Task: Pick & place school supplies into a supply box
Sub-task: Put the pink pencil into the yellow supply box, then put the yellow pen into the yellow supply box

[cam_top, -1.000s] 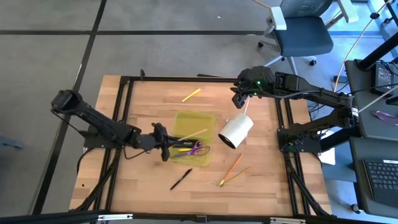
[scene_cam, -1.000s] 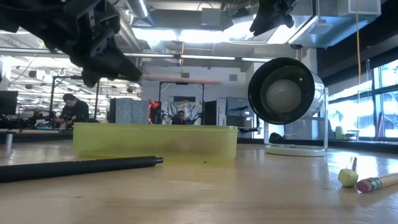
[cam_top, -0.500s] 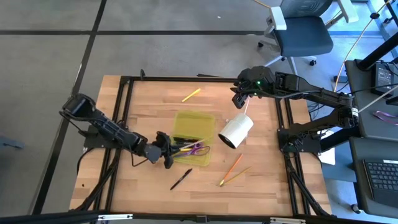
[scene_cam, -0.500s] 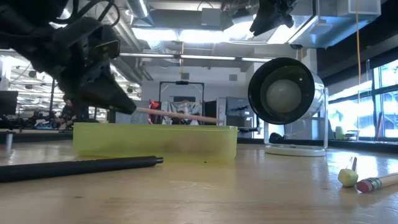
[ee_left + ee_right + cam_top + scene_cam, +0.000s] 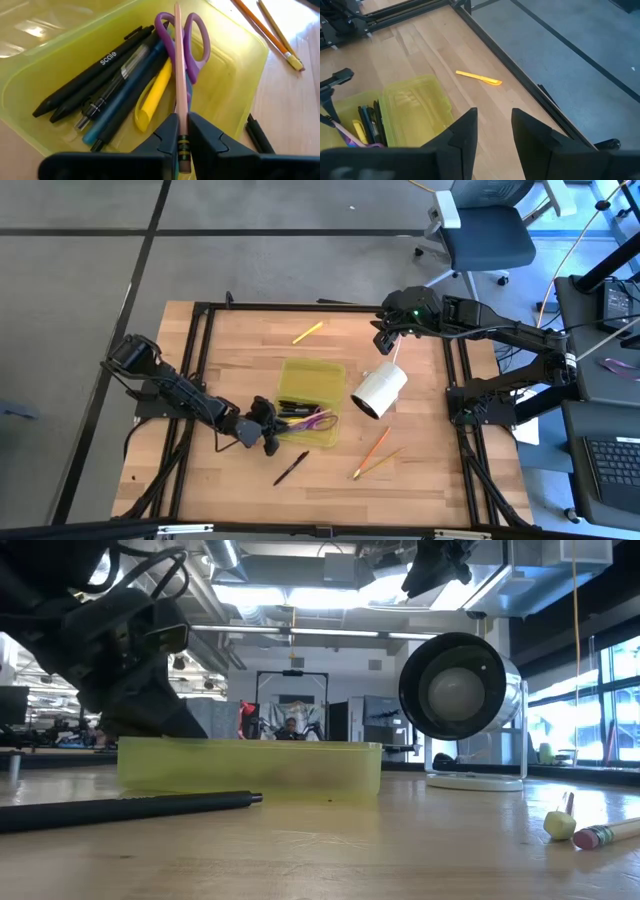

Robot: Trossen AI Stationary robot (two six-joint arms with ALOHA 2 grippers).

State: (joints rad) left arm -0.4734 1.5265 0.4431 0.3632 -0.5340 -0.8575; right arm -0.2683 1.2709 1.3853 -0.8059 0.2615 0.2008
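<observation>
Lettering "scale" reads on a black pen [image 5: 95, 70] inside the supply box [image 5: 311, 370], which sits mid-counter [image 5: 250, 340]. We see the left hand [image 5: 183, 131] at the box's near-left corner, arm stretched low from the counter's left edge, fingers narrowly pinching a pink pencil [image 5: 179, 75] that lies over the purple scissors [image 5: 195, 35]. The right hand [image 5: 386, 338] hovers near the far right edge, fingers narrowly apart, empty, a white cylinder [image 5: 379, 391] beside it.

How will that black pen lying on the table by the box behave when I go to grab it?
The black pen looks thin and rigid, so probably light and stiff. Its round barrel lies flat on smooth wood, so a nudge would likely roll it. It lies clear of the supply box, so nothing seems to block it.
</observation>
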